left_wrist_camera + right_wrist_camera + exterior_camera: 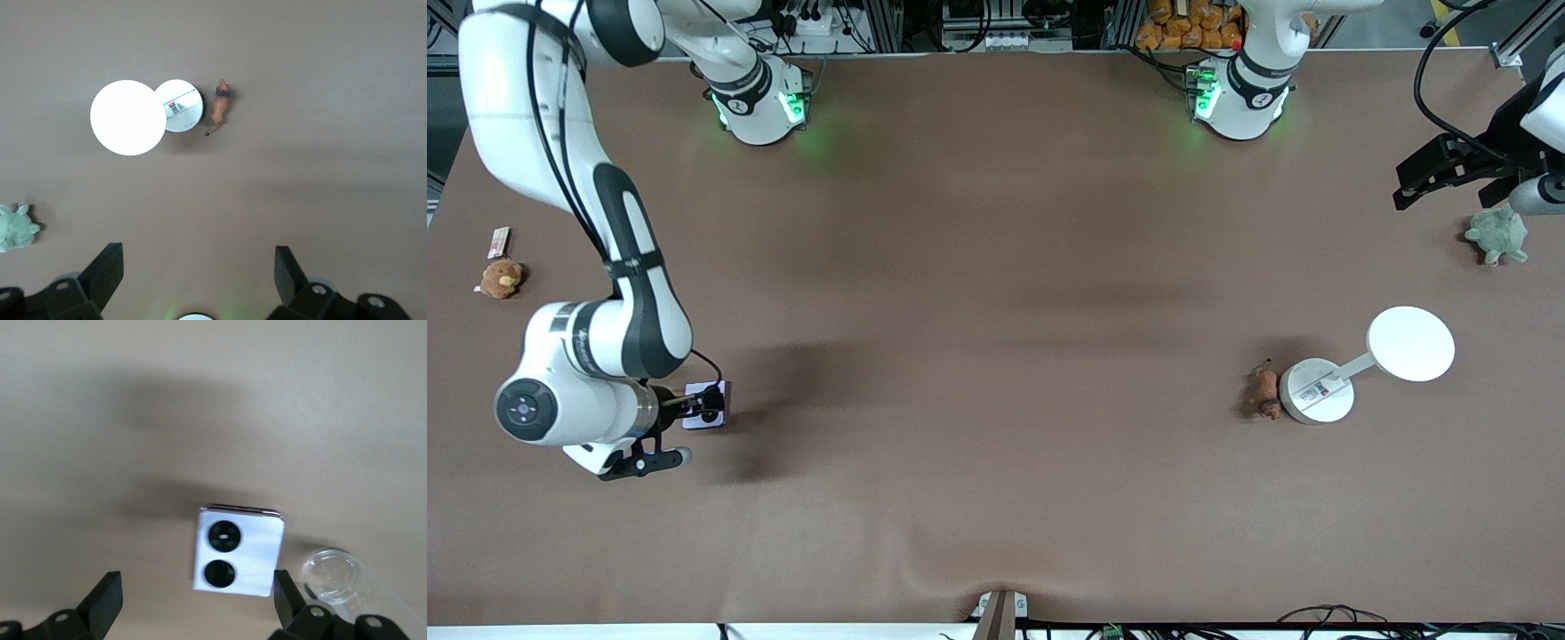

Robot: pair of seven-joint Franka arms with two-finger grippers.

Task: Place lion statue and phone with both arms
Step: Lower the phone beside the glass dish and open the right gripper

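The lavender phone (710, 404) lies face up on the table toward the right arm's end, its two black circles showing in the right wrist view (240, 550). My right gripper (685, 433) is open over it (197, 593), with the phone close to one finger (288, 597). The reddish-brown lion statue (1265, 392) lies on the table against the base of a white stand (1316, 391). It also shows in the left wrist view (221, 107). My left gripper (1405, 185) is open and empty (197, 267), high over the left arm's end of the table, apart from the lion.
The white stand carries a round white disc (1411, 344) (127, 118). A green plush turtle (1498, 233) sits beneath the left gripper's arm. An orange-brown plush toy (501, 278) and a small packet (498, 240) lie at the right arm's end. A clear round object (333, 573) sits beside the phone.
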